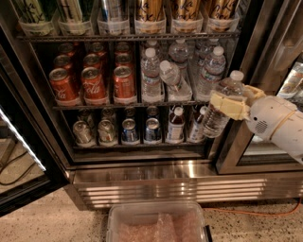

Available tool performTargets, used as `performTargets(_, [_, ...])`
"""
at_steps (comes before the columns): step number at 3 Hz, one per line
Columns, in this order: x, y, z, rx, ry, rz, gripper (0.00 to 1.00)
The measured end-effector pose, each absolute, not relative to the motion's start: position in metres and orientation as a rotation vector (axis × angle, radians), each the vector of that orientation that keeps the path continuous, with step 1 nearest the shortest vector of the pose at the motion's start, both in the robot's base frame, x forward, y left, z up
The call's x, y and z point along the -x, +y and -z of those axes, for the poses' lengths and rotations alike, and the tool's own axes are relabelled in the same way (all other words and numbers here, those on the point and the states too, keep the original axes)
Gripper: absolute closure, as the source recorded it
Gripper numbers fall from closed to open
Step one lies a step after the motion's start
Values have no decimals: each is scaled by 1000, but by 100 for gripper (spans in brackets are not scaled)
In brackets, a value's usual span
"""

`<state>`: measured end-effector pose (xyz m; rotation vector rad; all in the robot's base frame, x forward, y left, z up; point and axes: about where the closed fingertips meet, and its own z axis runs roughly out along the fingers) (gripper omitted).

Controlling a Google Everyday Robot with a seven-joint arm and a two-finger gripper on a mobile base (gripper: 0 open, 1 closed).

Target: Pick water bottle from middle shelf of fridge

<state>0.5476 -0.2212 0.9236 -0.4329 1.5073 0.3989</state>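
Note:
The fridge (156, 177) stands open, with a steel base grille below. Its middle shelf (130, 105) holds red cola cans (93, 84) on the left and several clear water bottles (151, 75) on the right, one of them leaning. My gripper (230, 105) is at the right, just outside the fridge's right frame. Its cream fingers (225, 103) are shut on a water bottle (223, 99) with a white cap, held roughly upright in front of the frame, clear of the shelf.
The top rack holds tall cans in clear trays (147, 14). The bottom rack holds small silver and blue cans (125, 131) and brown-drink bottles (176, 125). A clear plastic bin (158, 224) sits on the floor in front. The open door (19, 156) is at the left.

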Motion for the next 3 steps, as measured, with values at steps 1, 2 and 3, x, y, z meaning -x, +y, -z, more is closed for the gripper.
performTargets(1, [-527,-168,-936,490,1457,-662,100])
performTargets(2, [-523,-158,-938,508,1442,-706,100])
performTargets(3, [-517,-148,-946,521,1415,-765,100])
